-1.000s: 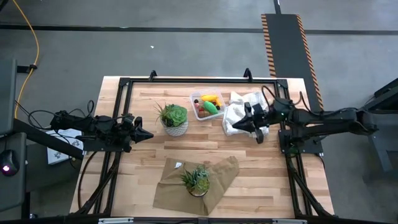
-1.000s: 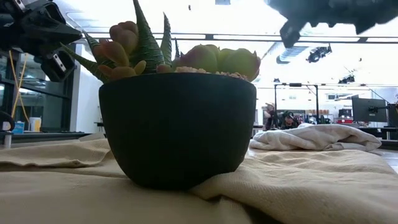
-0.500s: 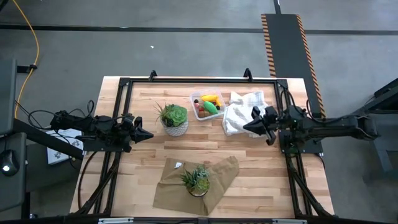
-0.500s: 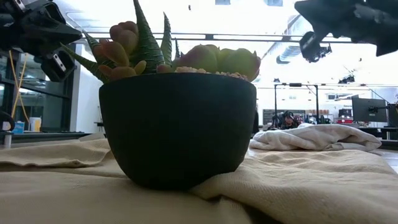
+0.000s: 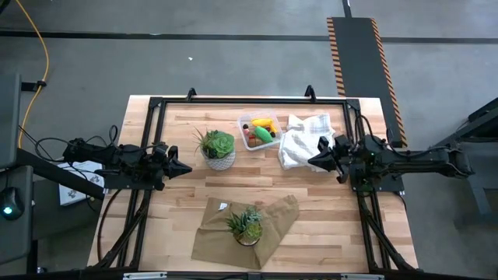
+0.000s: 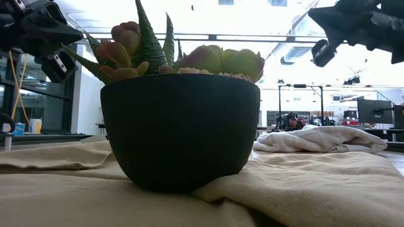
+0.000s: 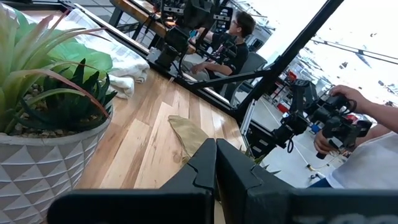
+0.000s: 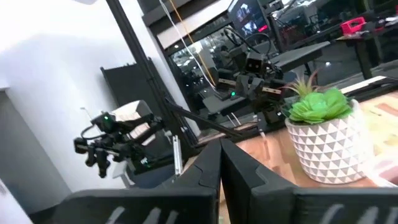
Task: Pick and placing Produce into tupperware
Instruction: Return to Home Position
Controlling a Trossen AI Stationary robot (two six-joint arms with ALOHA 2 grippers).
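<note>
Pulled back since a second ago, my right gripper [image 5: 314, 162] hung at the white cloth's [image 5: 299, 136] right edge, fingers pressed together and empty. My left gripper [image 5: 187, 167] waited beside the white potted succulent [image 5: 219, 148], fingers likewise closed. Produce [image 5: 264, 128] lay inside the tupperware [image 5: 242, 123], between succulent and cloth.

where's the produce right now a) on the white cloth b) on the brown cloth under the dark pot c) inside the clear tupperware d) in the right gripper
C: the yellow, green and red produce lies inside the tupperware, beside the white cloth; the right gripper is shut on nothing.
</note>
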